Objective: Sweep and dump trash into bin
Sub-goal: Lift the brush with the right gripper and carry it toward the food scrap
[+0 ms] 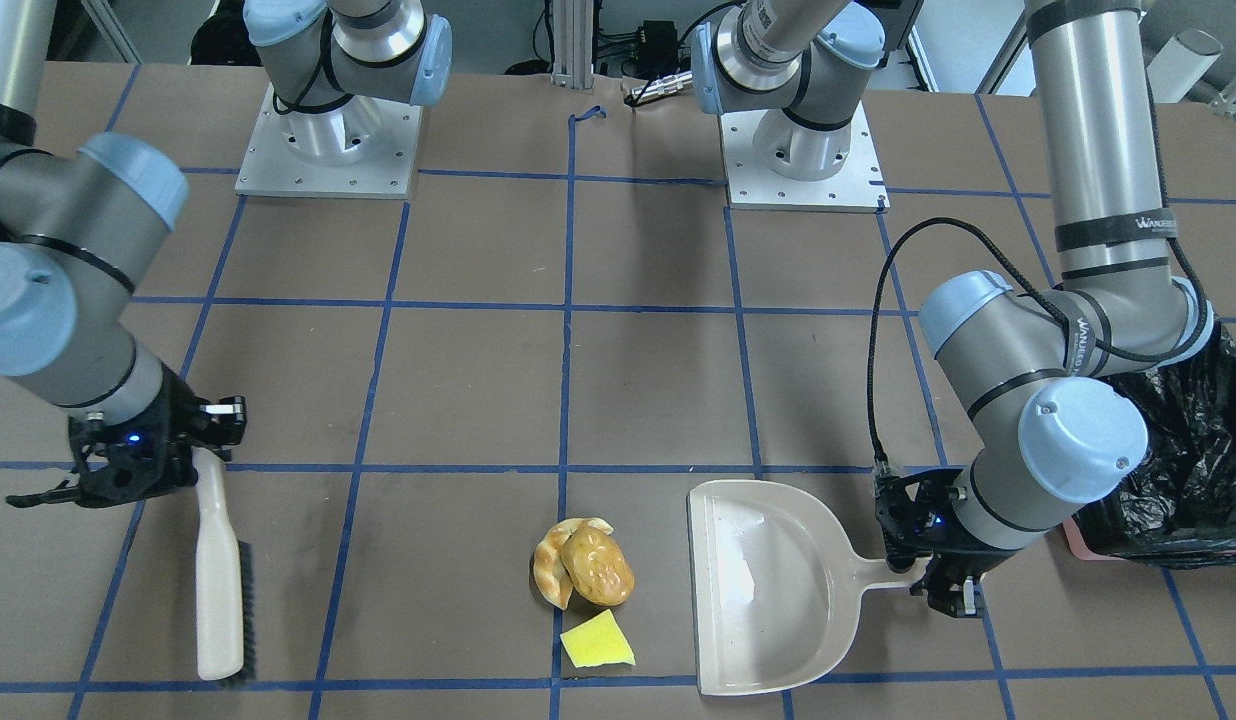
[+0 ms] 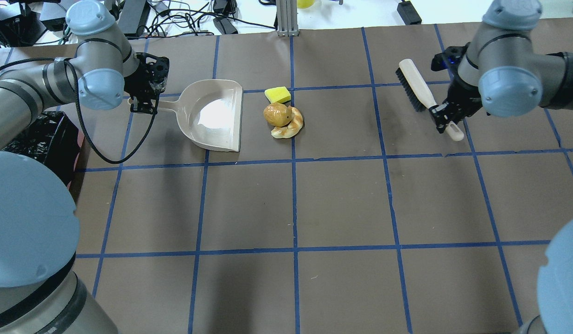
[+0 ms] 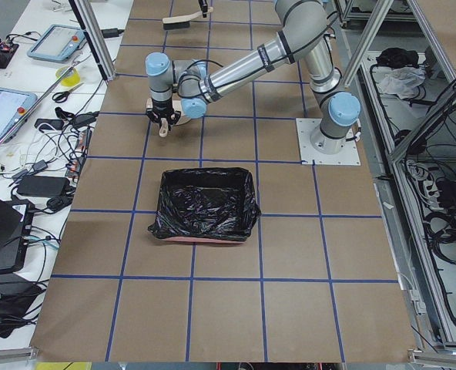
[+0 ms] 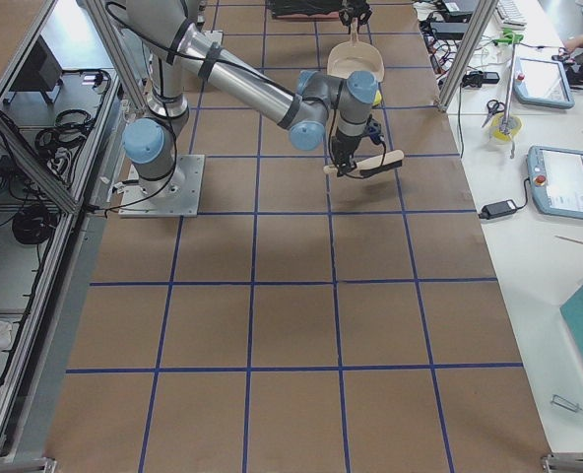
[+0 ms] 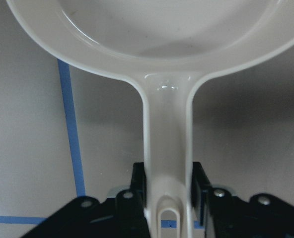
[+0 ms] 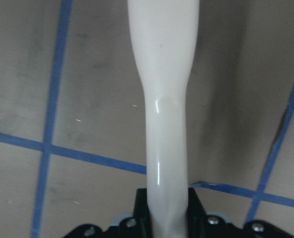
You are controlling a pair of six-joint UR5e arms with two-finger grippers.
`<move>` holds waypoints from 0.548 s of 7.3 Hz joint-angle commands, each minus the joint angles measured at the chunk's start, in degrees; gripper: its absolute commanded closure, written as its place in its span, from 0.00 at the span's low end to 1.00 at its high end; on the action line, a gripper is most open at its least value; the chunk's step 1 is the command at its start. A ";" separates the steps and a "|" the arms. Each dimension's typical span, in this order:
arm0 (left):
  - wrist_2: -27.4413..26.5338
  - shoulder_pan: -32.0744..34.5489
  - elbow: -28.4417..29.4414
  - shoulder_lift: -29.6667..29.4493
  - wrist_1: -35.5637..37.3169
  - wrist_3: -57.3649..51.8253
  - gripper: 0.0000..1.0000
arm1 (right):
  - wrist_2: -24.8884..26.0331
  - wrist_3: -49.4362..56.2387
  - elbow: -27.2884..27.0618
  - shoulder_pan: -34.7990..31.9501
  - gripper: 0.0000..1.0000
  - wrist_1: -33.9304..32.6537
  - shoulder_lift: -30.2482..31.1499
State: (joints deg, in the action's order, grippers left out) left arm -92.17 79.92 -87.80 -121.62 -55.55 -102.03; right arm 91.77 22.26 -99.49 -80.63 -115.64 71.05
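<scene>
Two golden-brown pastries [image 2: 284, 120] lie touching each other on the brown table, also in the front view [image 1: 583, 562]. The yellow sponge wedge [image 2: 278, 94] lies just beyond them, also in the front view [image 1: 597, 641]. My left gripper [image 2: 144, 101] is shut on the handle of the beige dustpan [image 2: 212, 113], whose open mouth faces the trash. The left wrist view shows the handle [image 5: 168, 139] between the fingers. My right gripper [image 2: 446, 121] is shut on the handle of the white brush [image 2: 421, 88], to the right of the trash. The black-lined bin [image 2: 41, 139] stands at the left edge.
The bin [image 3: 205, 204] sits on the table close to my left arm, its pink base edge [image 1: 1083, 535] showing in the front view. Both arm bases [image 1: 328, 150] are bolted at the robot's side. Blue tape lines grid the table.
</scene>
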 commanded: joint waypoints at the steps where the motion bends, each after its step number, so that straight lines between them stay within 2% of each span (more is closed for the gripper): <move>1: -0.73 0.15 0.00 -0.11 0.00 -0.01 1.00 | -2.64 -18.94 0.35 -9.77 1.00 0.15 -0.56; 4: -2.23 0.24 -0.09 -0.20 0.00 -0.01 1.00 | -2.73 -32.51 1.22 -18.14 1.00 0.32 -1.87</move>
State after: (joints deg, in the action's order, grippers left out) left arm -94.19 80.14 -87.88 -121.73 -55.54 -102.04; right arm 89.15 -4.96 -98.89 -95.66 -115.54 70.06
